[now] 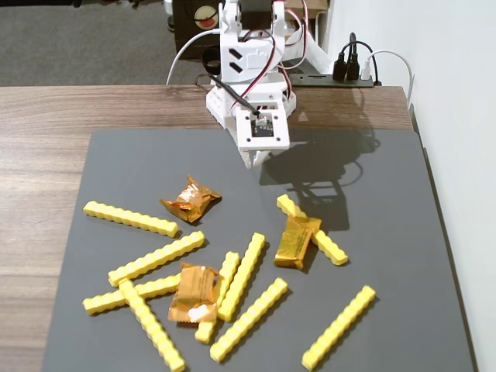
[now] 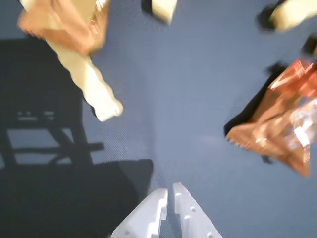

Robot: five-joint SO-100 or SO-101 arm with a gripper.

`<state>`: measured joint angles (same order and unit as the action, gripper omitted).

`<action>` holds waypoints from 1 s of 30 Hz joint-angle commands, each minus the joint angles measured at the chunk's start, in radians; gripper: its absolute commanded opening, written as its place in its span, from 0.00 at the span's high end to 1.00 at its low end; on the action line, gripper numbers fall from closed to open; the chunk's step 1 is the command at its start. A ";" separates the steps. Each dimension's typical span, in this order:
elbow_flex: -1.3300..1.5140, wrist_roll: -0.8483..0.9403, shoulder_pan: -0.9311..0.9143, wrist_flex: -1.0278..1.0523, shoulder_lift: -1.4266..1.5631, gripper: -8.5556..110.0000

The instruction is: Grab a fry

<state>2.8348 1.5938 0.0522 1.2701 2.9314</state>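
progress: early, nothing grabbed; all fries lying on the mat, reach and pinch not yet done
gripper [image 2: 169, 194]: white, tips pressed nearly together in the wrist view, only a thin slit between, empty; hanging above bare mat near the far edge in the fixed view [image 1: 256, 160]
nearest fry [image 1: 311, 228]: judged best target, right of centre in the fixed view, running diagonally, middle hidden under an orange packet [image 1: 297, 241]; far end free and closest to the gripper
same fry in wrist view [image 2: 89, 82]: pale, blurred, upper left, one end poking out from under the packet [image 2: 64, 22]
fry look: bright yellow, long and thin, bumpy ridged sides, rigid-looking plastic
other fries: eight, scattered over the near half of the mat, several crossing or touching in a pile at lower left [image 1: 194, 291]; one alone at lower right [image 1: 339, 327]
other packets: one left of the gripper [image 1: 191, 199], one on the pile [image 1: 195, 293]
surface: dark grey mat [image 1: 403, 232] on wooden table [image 1: 46, 108]
left to do: spread tips, lower over a free fry end, close, lift
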 commanded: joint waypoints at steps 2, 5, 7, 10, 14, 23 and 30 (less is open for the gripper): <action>-0.143 0.049 0.026 -0.015 -0.150 0.92; -0.213 0.112 0.046 -0.032 -0.278 0.92; -0.262 0.147 0.055 -0.061 -0.360 0.92; -0.336 0.227 0.060 -0.086 -0.476 0.92; -0.403 0.282 0.066 -0.124 -0.591 0.92; -0.528 0.345 0.121 -0.166 -0.822 0.65; -0.529 0.333 0.137 -0.235 -0.910 0.65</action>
<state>2.3470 1.9297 0.1825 1.0584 2.0249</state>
